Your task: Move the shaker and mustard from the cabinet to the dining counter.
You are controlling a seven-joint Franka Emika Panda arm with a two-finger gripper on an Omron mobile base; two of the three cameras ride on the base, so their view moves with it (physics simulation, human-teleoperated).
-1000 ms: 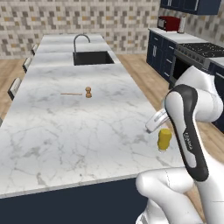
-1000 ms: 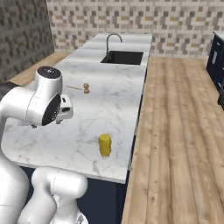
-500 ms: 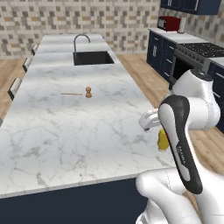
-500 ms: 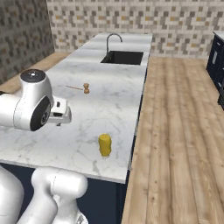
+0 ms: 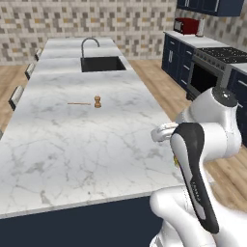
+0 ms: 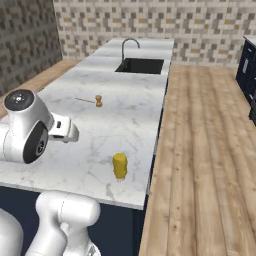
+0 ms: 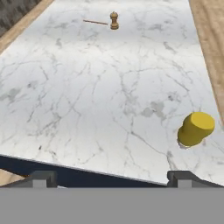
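Hand view gives you the clearest read: the gripper (image 7: pixel 111 177) has its fingers spread wide with nothing between them, hanging back past the near edge of the dining counter (image 7: pixel 87 100). The mustard (image 7: pixel 195 128) stands upright on the marble near the counter's near right corner, ahead and to the right of the gripper, well clear of the fingers. In the right base view you see the mustard (image 6: pixel 119 165) close to the floor-side edge. The shaker, the small brown mill (image 7: pixel 114 20), sits far up the counter.
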